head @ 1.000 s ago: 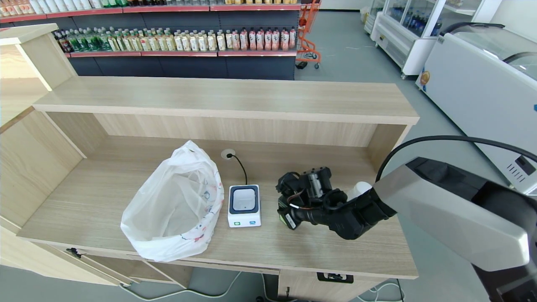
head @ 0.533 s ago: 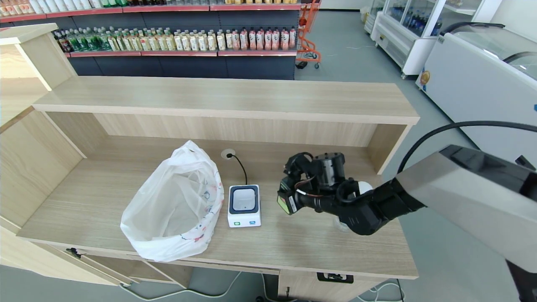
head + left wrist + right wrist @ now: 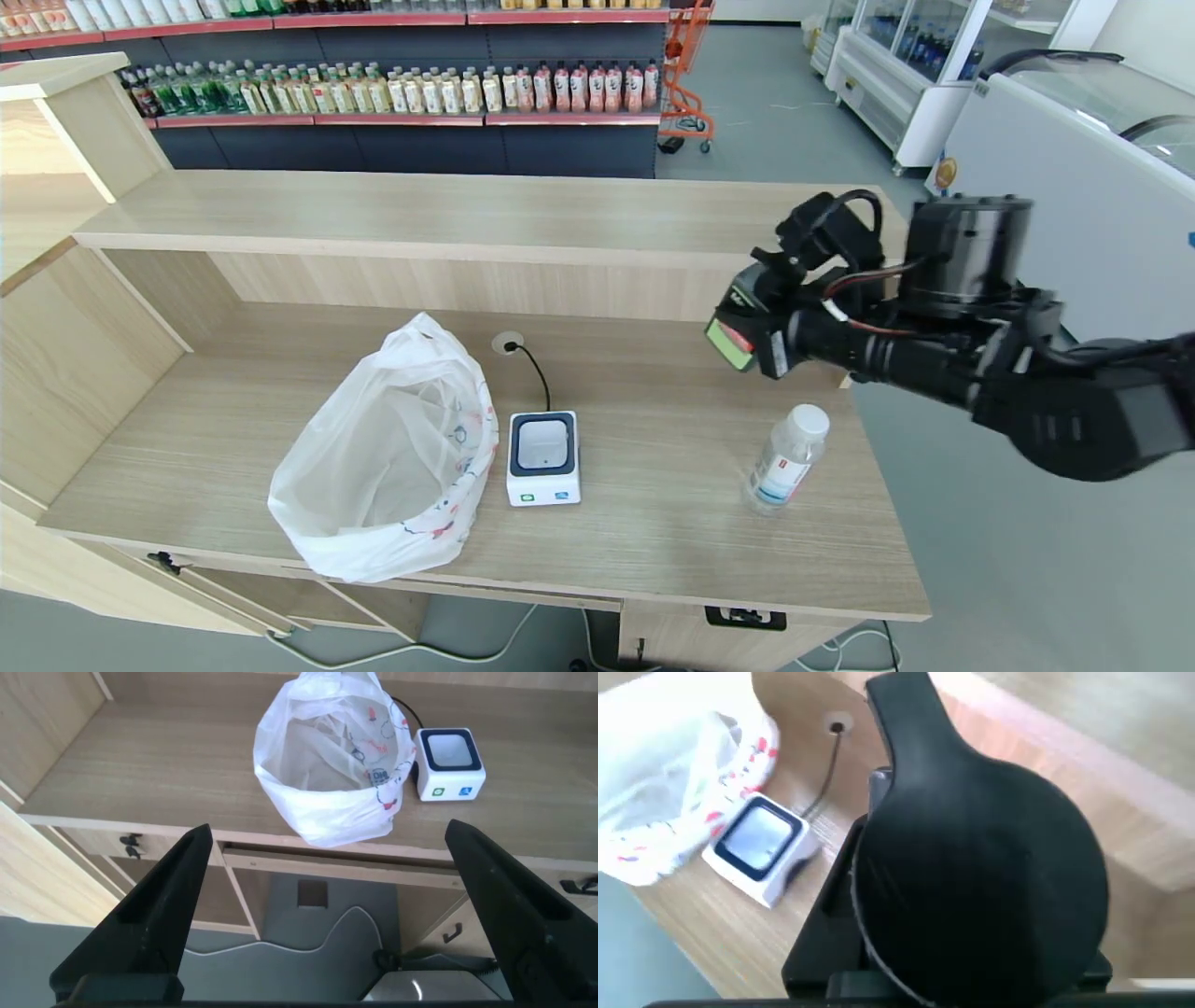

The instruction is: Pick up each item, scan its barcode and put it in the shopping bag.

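You've got one bottle point(image 3: 787, 457) upright at right end of counter point(image 3: 653, 541), one scanner point(image 3: 543, 457) just beside one open bag point(image 3: 387, 457), left gripper point(image 3: 327, 831) spread apart, right gripper point(image 3: 752, 327) aloft near bottle, grip can't tell

Shop: drink shelves point(image 3: 392, 93), checkout counter point(image 3: 504, 217)

Bright, even light fills the shop and lies flat across the desk point(image 3: 653, 532). Shadows stay soft: a faint one under the bag point(image 3: 387, 457), a short one beside the bottle point(image 3: 786, 459). Pale glare sits on the freezer point(image 3: 1055, 187). The head view bows straight edges near its borders. In the right wrist view the scanner point(image 3: 761, 847) looks smeared.
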### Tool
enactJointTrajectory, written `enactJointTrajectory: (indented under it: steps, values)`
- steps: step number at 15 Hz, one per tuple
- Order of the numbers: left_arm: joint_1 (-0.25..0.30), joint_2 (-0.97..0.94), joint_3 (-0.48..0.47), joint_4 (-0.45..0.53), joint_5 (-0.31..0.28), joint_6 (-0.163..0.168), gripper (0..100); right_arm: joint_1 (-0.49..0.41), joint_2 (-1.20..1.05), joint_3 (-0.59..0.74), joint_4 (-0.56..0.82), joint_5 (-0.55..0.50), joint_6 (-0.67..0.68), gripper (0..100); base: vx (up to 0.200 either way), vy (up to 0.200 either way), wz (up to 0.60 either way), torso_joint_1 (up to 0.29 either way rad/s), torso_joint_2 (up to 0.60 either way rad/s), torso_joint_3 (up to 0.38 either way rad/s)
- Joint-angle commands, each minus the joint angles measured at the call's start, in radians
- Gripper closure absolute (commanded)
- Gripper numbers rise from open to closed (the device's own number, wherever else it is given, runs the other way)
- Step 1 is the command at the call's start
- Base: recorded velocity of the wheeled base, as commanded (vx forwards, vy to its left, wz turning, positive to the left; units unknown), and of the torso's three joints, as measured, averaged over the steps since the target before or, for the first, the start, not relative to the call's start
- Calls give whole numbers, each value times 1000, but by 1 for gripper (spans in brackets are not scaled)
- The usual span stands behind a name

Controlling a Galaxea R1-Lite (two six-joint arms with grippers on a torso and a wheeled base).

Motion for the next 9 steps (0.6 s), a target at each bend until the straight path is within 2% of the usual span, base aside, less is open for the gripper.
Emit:
enactJointTrajectory:
  steps: [1,2,3,4,6,9]
  values:
    - [0,1,0,-1,0,0,0,-77,-329,222,23,18,-335,100,0,0,0,0,0,0]
    - [0,1,0,-1,0,0,0,-92,-375,229,31,67,-473,100,0,0,0,0,0,0]
    - [0,1,0,-1,0,0,0,-97,-395,229,33,116,-554,100,0,0,0,0,0,0]
    - [0,0,0,-1,0,0,0,-98,-423,232,51,259,-767,100,0,0,0,0,0,0]
    - [0,1,0,-1,0,0,0,-106,-464,220,45,374,-1202,100,0,0,0,0,0,0]
    - [0,1,0,-1,0,0,0,-22,-500,222,45,590,-1702,100,0,0,0,0,0,0]
